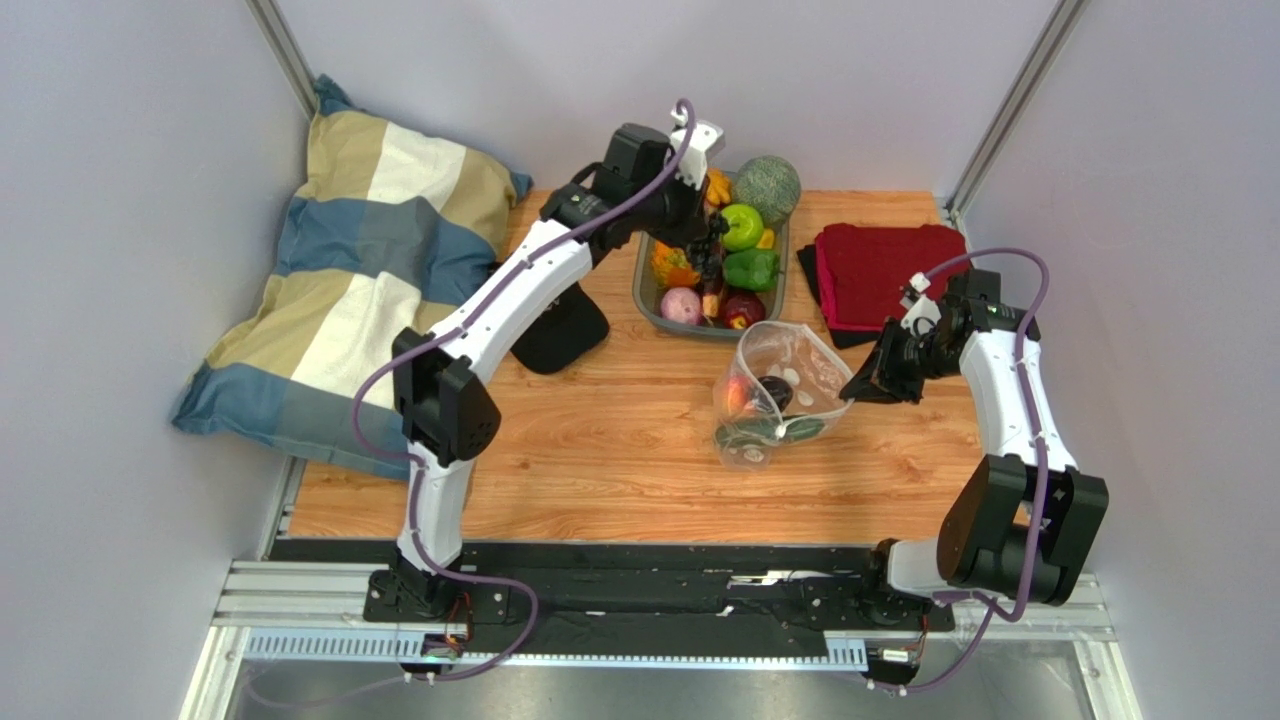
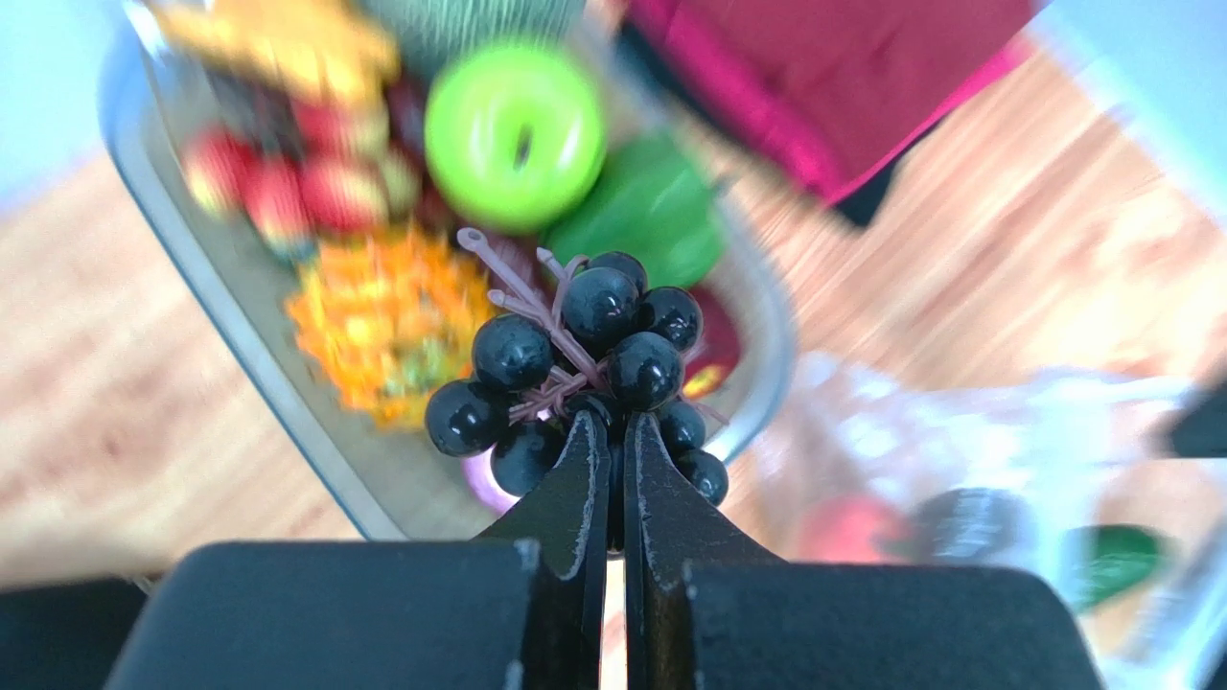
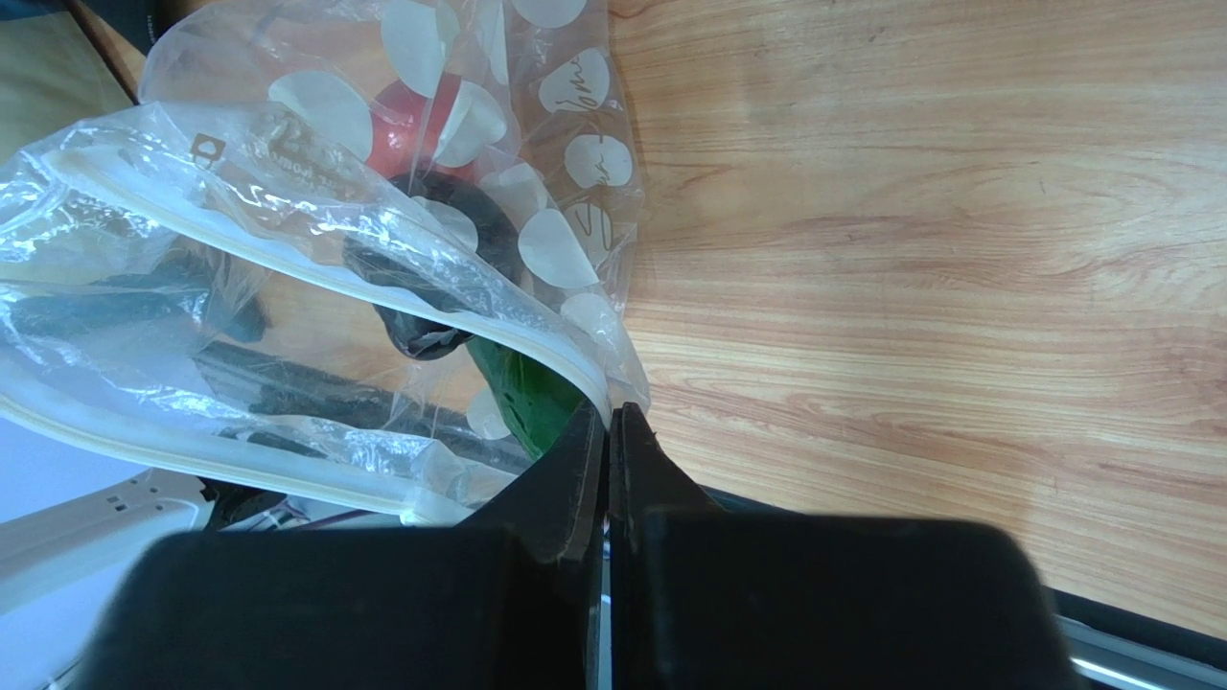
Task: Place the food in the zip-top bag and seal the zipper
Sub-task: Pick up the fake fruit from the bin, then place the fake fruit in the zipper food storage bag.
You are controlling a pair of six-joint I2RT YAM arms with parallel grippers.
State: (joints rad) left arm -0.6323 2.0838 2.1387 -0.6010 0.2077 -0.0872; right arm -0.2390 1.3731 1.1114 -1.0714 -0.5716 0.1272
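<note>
The clear zip-top bag (image 1: 777, 390) with white dots stands open on the table, holding a red, a dark and a green food item. My right gripper (image 1: 879, 375) is shut on the bag's mouth edge (image 3: 612, 407), pinching the whitish zipper strip (image 3: 536, 345). My left gripper (image 1: 700, 240) is shut on a bunch of black grapes (image 2: 591, 367) and holds it above the grey tray (image 1: 649, 294). The bag shows blurred at the lower right of the left wrist view (image 2: 994, 475).
The tray holds a green apple (image 1: 739, 225), a green pepper (image 1: 750, 269), a pink item (image 1: 681, 306) and other food. A round melon (image 1: 768, 188) sits in its back right corner. A dark red cloth (image 1: 887, 270) lies right, a black object (image 1: 559, 333) and a pillow (image 1: 353, 270) left.
</note>
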